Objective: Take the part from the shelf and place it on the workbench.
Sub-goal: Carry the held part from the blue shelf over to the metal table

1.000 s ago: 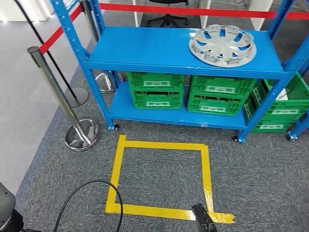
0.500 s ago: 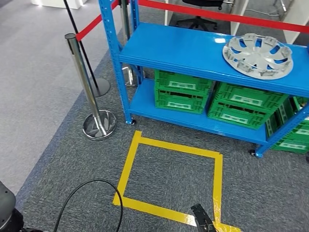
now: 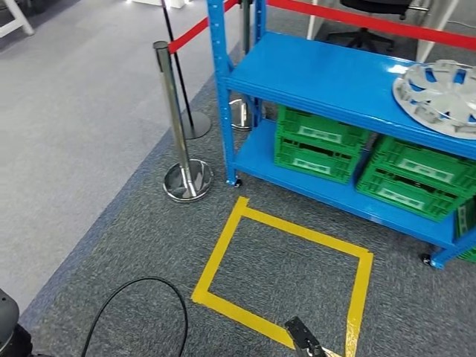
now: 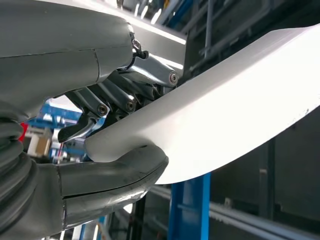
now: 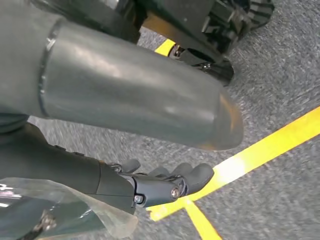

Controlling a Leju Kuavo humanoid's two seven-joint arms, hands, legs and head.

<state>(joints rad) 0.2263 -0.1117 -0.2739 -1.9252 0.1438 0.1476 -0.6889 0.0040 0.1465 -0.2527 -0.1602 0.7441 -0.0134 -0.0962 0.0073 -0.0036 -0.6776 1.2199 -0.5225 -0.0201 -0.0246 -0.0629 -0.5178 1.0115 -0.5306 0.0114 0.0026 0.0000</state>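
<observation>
My left hand (image 4: 113, 100) grips a broad white curved part (image 4: 226, 105), thumb under it and dark fingers (image 4: 124, 95) over its edge. My right hand (image 5: 166, 182) hangs low over the carpet and a corner of yellow tape (image 5: 241, 160). Its fingers are slightly curled and hold nothing. A silver hubcap (image 3: 440, 88) lies on the top board of the blue shelf (image 3: 314, 71), at the far right of the head view.
Green crates (image 3: 317, 134) fill the shelf's lower level. A yellow tape square (image 3: 224, 249) marks the carpet in front. Chrome stanchions (image 3: 179, 137) with a red belt stand to the left. A black cable (image 3: 140, 286) loops in front of my head camera.
The whole head view has swung left, so the shelf, hubcap and tape square now sit further right in the picture. The things themselves have not moved.
</observation>
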